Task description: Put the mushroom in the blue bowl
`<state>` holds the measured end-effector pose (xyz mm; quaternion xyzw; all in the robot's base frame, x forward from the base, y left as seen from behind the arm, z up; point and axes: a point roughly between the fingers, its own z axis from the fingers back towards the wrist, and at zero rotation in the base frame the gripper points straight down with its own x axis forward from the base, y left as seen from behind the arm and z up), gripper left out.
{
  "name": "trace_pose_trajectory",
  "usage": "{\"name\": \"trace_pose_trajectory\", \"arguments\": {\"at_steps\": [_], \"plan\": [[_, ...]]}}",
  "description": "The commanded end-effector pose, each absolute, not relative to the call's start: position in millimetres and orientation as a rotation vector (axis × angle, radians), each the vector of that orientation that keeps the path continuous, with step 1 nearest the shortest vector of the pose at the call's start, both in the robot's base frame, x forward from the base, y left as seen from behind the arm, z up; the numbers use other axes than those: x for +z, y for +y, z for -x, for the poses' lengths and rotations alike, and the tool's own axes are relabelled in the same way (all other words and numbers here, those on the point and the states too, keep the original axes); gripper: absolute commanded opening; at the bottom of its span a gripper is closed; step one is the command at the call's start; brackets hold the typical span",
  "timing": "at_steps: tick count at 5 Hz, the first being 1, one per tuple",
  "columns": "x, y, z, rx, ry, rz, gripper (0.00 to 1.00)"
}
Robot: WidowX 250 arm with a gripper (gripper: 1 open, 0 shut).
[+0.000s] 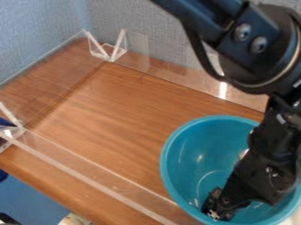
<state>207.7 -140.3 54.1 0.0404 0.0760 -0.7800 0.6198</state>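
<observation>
At the far left of your view, a small white clip (10, 126) grips the corner of a low clear plastic fence (83, 176) that rings the work area, with a patch of blue (3, 180) just below it at the frame's edge. Behind, a pale blue-grey textured wall (41, 26) rises, and two more white clips (106, 46) pinch the fence at its back corner. The wood-grain bench (100, 110) spreads across the middle, bare and reddish brown, catching soft glare along the clear panels at the back. Moving right, you come to the blue bowl (182, 154), a deep glossy teal vessel sitting on the bench at the lower right, its thin rim close against the near fence and its inner wall showing bright highlights. Your black robot arm (241, 39) sweeps in from the top right, its large rounded joint housing dominating the upper corner, then drops steeply into the bowl. The gripper (221, 206) points down inside the bowl, low against the near inner wall, close to the bottom edge of the frame. It is dark and partly blurred, so you cannot tell whether its jaws are parted or closed. The mushroom cannot be made out with certainty; only a small pale glint shows at the gripper's tip, deep in the bowl
</observation>
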Motion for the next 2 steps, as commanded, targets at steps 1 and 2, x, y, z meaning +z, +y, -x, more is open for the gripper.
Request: {"name": "trace_pose_trajectory", "arguments": {"at_steps": [1,2], "plan": [[60.0,-141.4,-218.4,-1.786,0.127,-0.102,1.00],[55.4,-138.7,-227.1,-1.786,0.129,-0.104,0.00]]}}
